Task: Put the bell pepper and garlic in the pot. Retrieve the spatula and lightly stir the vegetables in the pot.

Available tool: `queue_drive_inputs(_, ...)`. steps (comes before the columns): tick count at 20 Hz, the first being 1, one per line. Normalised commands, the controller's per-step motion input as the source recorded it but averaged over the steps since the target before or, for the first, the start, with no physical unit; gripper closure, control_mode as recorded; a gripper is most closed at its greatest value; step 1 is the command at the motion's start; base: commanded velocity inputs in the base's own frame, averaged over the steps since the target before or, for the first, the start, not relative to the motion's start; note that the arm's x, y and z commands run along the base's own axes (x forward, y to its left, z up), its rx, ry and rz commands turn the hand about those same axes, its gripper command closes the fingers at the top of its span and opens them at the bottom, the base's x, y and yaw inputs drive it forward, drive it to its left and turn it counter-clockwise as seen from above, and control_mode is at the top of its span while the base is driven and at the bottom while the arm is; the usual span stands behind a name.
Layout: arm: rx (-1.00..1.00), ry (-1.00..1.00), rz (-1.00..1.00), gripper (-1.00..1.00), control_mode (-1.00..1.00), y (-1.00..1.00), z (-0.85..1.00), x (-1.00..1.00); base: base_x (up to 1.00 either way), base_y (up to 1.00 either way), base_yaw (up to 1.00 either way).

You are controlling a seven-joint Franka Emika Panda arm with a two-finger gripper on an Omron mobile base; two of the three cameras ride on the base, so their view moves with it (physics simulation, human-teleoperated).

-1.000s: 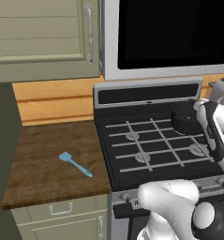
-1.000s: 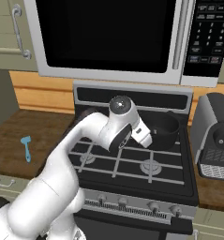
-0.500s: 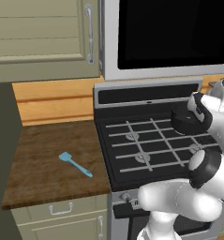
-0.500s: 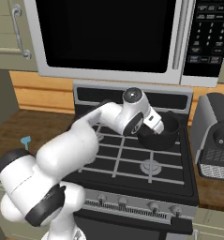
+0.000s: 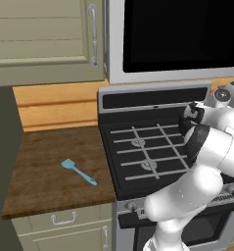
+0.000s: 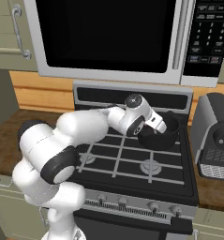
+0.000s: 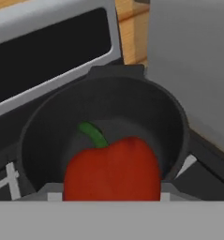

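The red bell pepper [image 7: 112,169] with its green stem fills the bottom of the hand view, held between my fingers just above the open mouth of the black pot [image 7: 178,118]. That pot [image 6: 161,138] sits on the stove's back right burner, and my gripper [image 6: 164,127] reaches over its rim, shut on the pepper. What shows of the pot's inside around the pepper is bare. The light-blue spatula [image 5: 78,171] lies flat on the wooden counter left of the stove. The garlic is out of view.
A grey boxy coffee machine [image 6: 215,137] stands on the counter right of the stove, close to the pot. The microwave [image 6: 108,37] hangs above the stove. The stove grates [image 6: 123,157] in front of and left of the pot are bare.
The arm has shifted a little right, carrying the hand from just left of the pot to over it. The spatula has not moved.
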Motion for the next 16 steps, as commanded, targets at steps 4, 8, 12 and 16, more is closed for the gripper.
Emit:
queue_drive_inputs(4, 0.00, 0.00, 0.01, 1.00, -1.00, -0.31, -0.28, 0.67, 0.00, 0.00, 0.00)
queue_drive_inputs(8, 0.00, 0.00, 0.01, 1.00, -1.00, -0.39, -0.22, 0.63, 0.00, 0.00, 0.00)
queue_drive_inputs(12, 0.00, 0.03, 0.01, 1.00, -1.00, -0.38, -0.25, 0.60, 0.00, 0.00, 0.00)
queue_drive_inputs(16, 0.00, 0.06, 0.00, 1.00, -1.00, -0.39, -0.33, 0.52, 0.00, 0.00, 0.00)
